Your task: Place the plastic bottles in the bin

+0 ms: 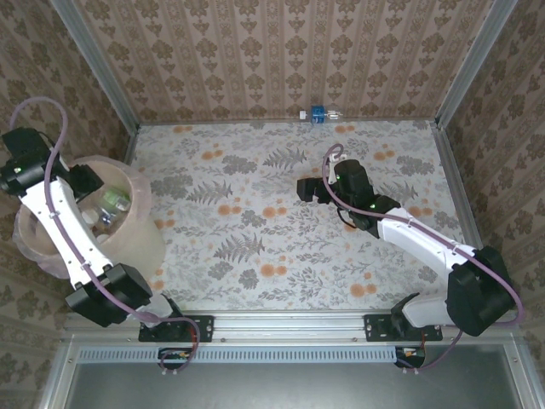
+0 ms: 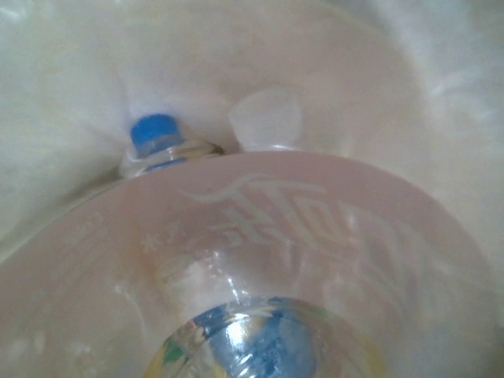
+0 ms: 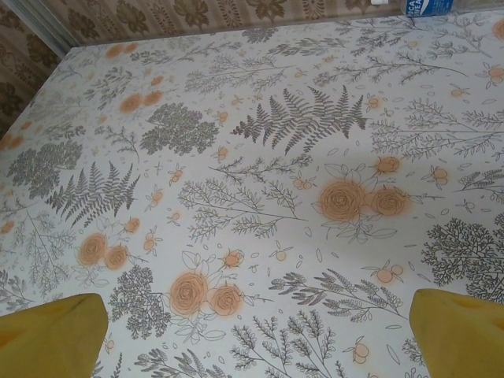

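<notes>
The left gripper (image 1: 89, 183) hangs over the bin (image 1: 140, 239) at nine o'clock, plastic bottles (image 1: 111, 207) heaped inside. Whether its claw is parted or gripping, I can't tell. One blue-labelled bottle (image 1: 319, 113) lies at twelve o'clock by the far wall. The right gripper (image 1: 302, 189) faces it, fingers (image 3: 51, 335) wide apart, empty. Next, I'd say, it must reach forward and close on it.

Bin (image 1: 146, 240) holds bottles (image 1: 111, 204); blue-labelled bottle (image 1: 318, 113) seemingly lies sideways.

I see bright, even diffuse light on top external with only soft shadows on the surface (image 1: 281, 196), right wrist sharp, left wrist milky, low-contrast and defocused inside the bin (image 2: 378, 252).
</notes>
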